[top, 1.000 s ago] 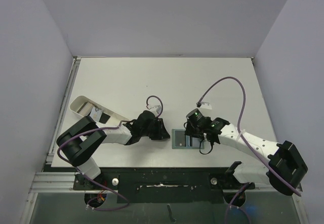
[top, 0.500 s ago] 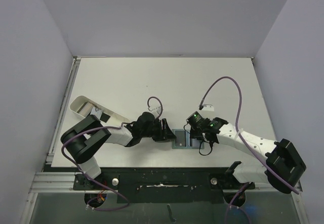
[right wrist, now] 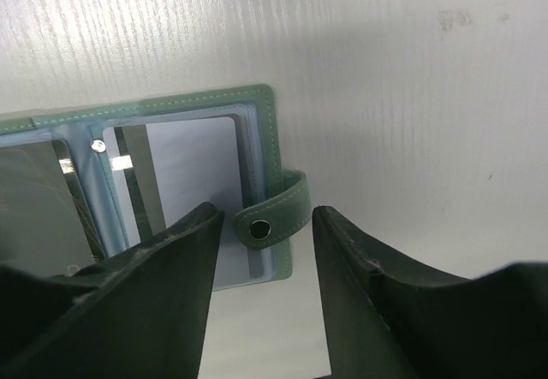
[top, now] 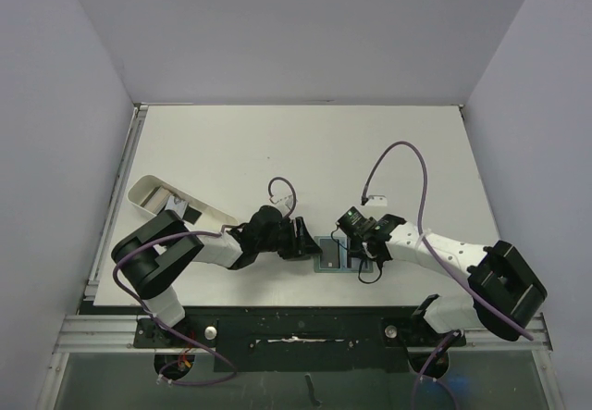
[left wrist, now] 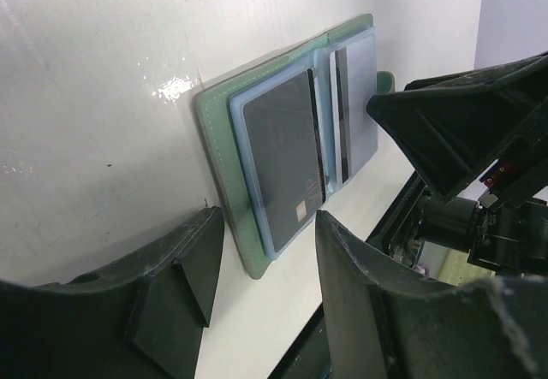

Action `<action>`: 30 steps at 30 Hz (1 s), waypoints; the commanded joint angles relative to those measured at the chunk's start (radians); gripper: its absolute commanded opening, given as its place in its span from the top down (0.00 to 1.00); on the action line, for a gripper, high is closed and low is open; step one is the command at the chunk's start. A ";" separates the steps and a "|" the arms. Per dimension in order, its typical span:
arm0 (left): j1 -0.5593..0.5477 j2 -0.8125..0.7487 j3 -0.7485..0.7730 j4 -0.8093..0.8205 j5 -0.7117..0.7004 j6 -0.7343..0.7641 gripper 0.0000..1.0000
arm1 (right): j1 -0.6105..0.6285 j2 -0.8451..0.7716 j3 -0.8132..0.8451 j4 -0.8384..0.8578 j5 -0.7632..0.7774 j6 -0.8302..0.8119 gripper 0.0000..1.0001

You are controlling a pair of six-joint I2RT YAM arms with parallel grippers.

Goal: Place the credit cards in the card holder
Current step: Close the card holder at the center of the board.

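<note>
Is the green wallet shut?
No, the card holder lies spread open, with a dark card showing in its blue inside.

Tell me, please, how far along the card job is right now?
Done: the card holder lies open with a dark card in one side and a striped light card in the other. In hand: nothing; the left gripper and right gripper stand open at its opposite ends, the right by the snap tab. Left: a dark item in the white tray may be another card; unclear.
</note>
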 commanded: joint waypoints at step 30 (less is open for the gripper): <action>-0.013 0.095 -0.039 0.360 0.035 -0.230 0.53 | 0.004 -0.080 -0.126 0.150 0.013 0.077 0.93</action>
